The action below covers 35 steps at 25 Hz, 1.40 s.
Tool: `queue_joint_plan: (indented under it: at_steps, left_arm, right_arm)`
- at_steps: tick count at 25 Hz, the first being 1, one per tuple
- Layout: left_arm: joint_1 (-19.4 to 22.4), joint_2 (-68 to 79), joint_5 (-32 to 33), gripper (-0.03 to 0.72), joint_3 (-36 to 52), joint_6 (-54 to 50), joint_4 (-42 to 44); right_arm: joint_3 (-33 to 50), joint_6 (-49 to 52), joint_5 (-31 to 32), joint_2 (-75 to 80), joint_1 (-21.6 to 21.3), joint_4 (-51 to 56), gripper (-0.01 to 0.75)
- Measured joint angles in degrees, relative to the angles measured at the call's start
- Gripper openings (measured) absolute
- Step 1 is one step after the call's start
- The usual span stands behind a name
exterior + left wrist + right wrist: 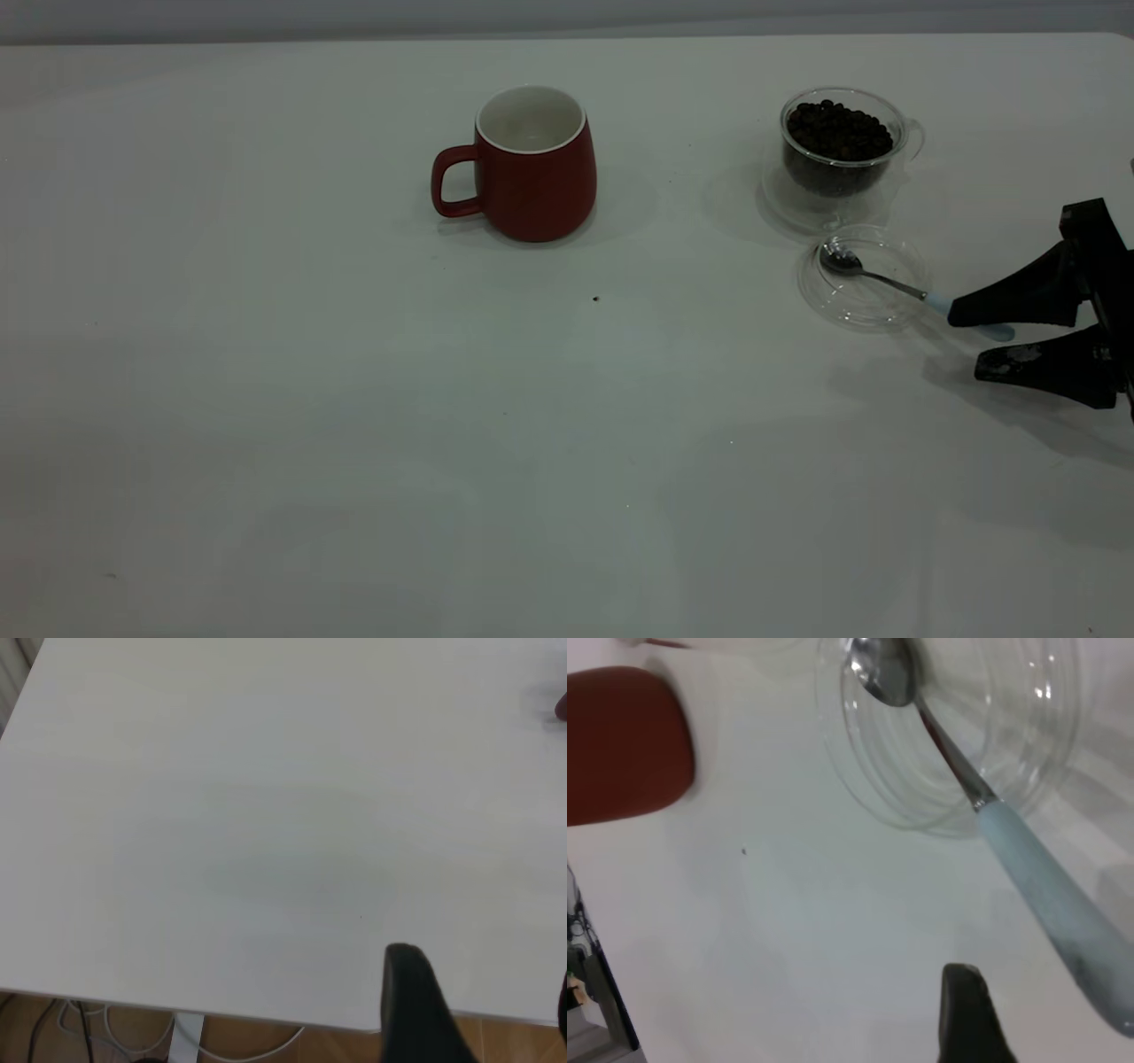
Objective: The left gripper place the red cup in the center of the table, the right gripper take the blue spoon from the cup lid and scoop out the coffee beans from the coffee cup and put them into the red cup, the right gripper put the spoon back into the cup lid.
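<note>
The red cup point(532, 168) stands upright near the middle of the table point(354, 399), handle to the left, and shows as a red shape point(620, 744) in the right wrist view. The glass coffee cup point(842, 151) at the right holds the coffee beans point(837, 131). In front of it lies the cup lid point(890, 257), with the blue spoon point(873, 276) resting in it and its pale handle point(1045, 895) sticking out. My right gripper point(973, 341) is open at the right edge, its fingers on either side of the handle's end. My left gripper point(485, 979) is open over the table's edge, with nothing between its fingers.
A tiny dark speck point(595, 299) lies in front of the red cup. The left half and front of the table are bare white. Below the table edge point(221, 1017) in the left wrist view are cables and wooden floor.
</note>
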Motion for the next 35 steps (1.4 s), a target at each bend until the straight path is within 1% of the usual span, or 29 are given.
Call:
queue_joint_plan:
  at_steps: [7, 11, 17, 24, 29, 32, 35]
  left_arm:
    - [0.00, 0.00, 0.00, 0.445, 0.00, 0.00, 0.00]
    - [0.00, 0.00, 0.00, 0.445, 0.00, 0.00, 0.00]
    - [0.00, 0.00, 0.00, 0.445, 0.00, -0.05, 0.00]
    - [0.00, 0.00, 0.00, 0.445, 0.00, -0.09, 0.00]
    - [0.00, 0.00, 0.00, 0.445, 0.00, -0.09, 0.00]
    - [0.00, 0.00, 0.00, 0.445, 0.00, -0.09, 0.00]
    - [0.00, 0.00, 0.00, 0.445, 0.00, -0.09, 0.00]
  right_arm:
    - [0.00, 1.41, -0.44, 0.00, 0.00, -2.73, 0.478]
    - [0.00, 4.84, -1.85, -1.08, 0.00, -7.86, 0.478]
    - [0.00, 13.63, -5.00, -8.27, 0.00, -17.95, 0.478]
    - [0.16, 26.18, -4.92, -26.95, 0.00, -29.75, 0.478]
    - [0.38, 34.87, -3.01, -46.60, 0.00, -36.45, 0.478]
    - [0.77, 41.34, 0.24, -57.94, 0.00, -41.60, 0.478]
    - [1.09, 49.08, 5.70, -67.48, 0.00, -48.88, 0.478]
